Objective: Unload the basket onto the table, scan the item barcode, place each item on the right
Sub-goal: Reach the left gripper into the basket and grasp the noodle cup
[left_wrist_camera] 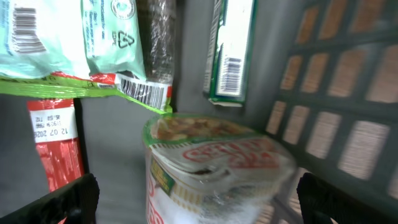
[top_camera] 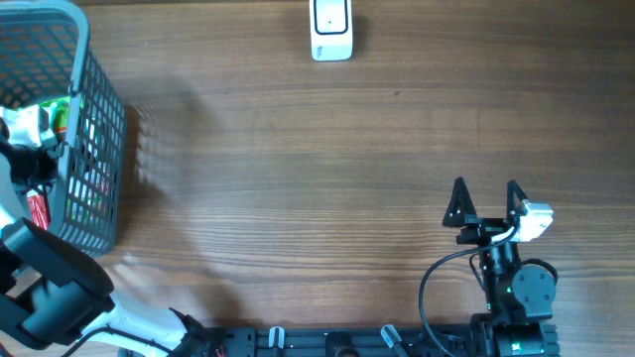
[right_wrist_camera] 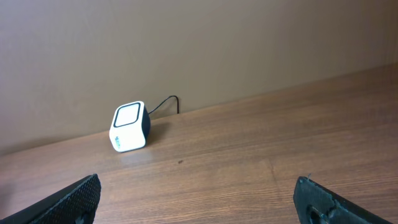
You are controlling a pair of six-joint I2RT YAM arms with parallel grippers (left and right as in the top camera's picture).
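Left gripper [left_wrist_camera: 202, 202] inside the basket [top_camera: 79, 59], jaws wide apart over a noodle cup [left_wrist_camera: 217, 168]; right gripper [top_camera: 486, 193] spread and empty above the table [top_camera: 298, 198].
In the left wrist view we see the cup low in the basket between the two fingers, not clamped, its lid turned up toward the camera and its body running down out of frame; it is blurred and we find no barcode on it. Beside it a green box [left_wrist_camera: 233, 56] lies flat, long axis up the frame, barcode at its lower end facing us, and a pale packet [left_wrist_camera: 62, 43] lies across a green one [left_wrist_camera: 56, 143]. Overhead shows only parts of these through the open top and the mesh, but it places the scanner [top_camera: 331, 30] at the far table edge, well apart from the basket. The right wrist view adds the scanner's white window facing that gripper.
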